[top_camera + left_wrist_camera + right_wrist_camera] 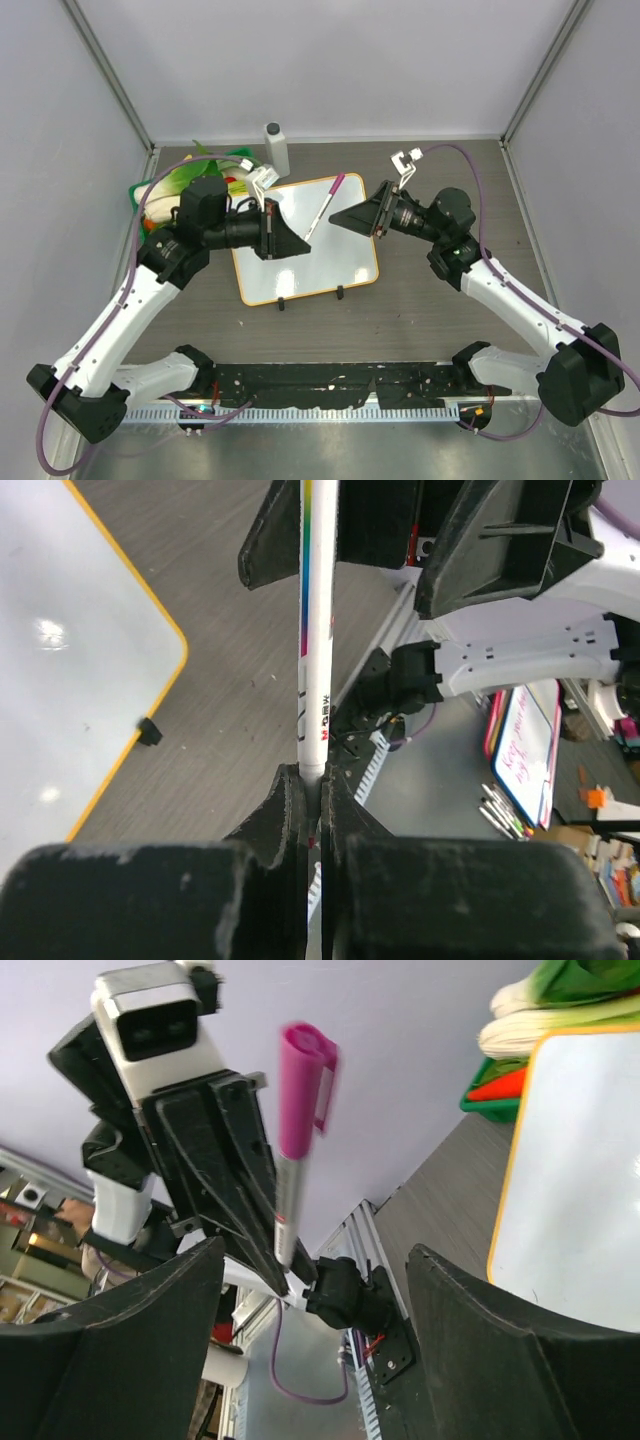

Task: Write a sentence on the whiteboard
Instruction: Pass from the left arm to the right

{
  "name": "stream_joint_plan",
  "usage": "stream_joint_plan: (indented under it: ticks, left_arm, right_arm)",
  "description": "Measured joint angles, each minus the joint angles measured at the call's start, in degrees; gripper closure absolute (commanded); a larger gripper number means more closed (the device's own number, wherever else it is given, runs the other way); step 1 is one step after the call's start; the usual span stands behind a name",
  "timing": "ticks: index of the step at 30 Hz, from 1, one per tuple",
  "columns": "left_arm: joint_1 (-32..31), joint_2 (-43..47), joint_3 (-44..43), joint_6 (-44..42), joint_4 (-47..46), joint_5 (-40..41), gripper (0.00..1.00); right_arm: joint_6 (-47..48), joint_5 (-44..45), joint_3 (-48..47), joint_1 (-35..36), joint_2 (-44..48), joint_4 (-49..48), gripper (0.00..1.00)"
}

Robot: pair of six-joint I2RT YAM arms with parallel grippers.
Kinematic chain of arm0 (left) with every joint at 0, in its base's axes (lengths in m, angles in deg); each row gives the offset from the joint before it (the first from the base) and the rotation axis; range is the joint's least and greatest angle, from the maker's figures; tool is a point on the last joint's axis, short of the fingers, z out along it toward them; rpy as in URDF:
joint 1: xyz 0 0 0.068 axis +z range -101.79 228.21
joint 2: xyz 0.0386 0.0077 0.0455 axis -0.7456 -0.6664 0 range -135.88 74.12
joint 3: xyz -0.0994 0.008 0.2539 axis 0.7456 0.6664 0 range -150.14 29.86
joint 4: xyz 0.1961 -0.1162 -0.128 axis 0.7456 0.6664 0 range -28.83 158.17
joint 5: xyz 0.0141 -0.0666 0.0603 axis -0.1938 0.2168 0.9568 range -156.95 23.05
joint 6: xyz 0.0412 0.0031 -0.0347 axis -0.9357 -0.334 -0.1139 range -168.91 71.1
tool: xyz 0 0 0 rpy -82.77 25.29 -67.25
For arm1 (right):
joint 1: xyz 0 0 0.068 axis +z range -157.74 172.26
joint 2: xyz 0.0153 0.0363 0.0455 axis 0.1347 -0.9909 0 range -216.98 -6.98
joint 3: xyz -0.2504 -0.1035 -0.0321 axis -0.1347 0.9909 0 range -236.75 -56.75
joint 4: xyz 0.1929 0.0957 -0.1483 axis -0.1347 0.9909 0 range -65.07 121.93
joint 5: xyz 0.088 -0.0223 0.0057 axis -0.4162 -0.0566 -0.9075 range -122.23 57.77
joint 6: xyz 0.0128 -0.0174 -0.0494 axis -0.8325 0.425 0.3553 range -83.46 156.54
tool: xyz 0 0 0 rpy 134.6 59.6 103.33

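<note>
left gripper [302, 243] clamping marker [324, 207], whiteboard [322, 272] seemingly blank

Pale grey walls [330, 60] are enclosing me on three sides; a dark wood-grain tabletop [400, 305] is lying beneath me, evenly lit.

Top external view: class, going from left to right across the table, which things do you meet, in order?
The green tray → left gripper → right gripper. The whiteboard, marker and bottle overlap these, so they are left out.
</note>
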Motion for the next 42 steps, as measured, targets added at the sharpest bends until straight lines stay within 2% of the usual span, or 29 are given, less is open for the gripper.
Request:
stream_joint_plan:
  ticks: [5,6,12,15,17,33,35,42]
  left_arm:
    - [0.0,-0.02,2.25,1.51,-1.73,-3.74,1.0]
    - [0.0,-0.02,2.69,1.86,-2.36,-4.17,1.0]
    - [0.0,-0.09,4.87,4.46,-5.68,-7.06,1.0]
    - [0.0,-0.55,4.98,5.11,-6.75,-8.66,1.0]
    - [0.0,-0.9,5.05,5.49,-7.43,-9.49,1.0]
    - [0.0,-1.38,5.49,5.7,-9.25,-15.34,1.0]
    - [0.0,-1.51,5.49,5.7,-9.22,-15.69,1.0]
    - [0.0,-2.05,5.31,5.55,-8.79,-17.14,1.0]
  right_arm:
    - [-0.59,-1.88,-1.6,2.01,-1.46,-4.74,0.32]
    - [-0.57,-2.21,-1.9,2.4,-1.66,-5.46,0.36]
    - [-0.52,-4.07,-2.12,3.96,-2.67,-6.82,0.43]
    - [-0.61,-4.76,-2.12,4.37,-3.37,-6.82,0.53]
    - [-0.52,-5.31,-2.12,4.55,-3.58,-6.97,0.56]
    - [-2.36,-10.75,-1.62,4.63,-4.66,-11.61,0.59]
    - [-2.6,-11.58,-1.62,4.63,-5.01,-11.78,0.62]
    - [-2.86,-13.05,-1.6,4.61,-5.11,-11.39,0.89]
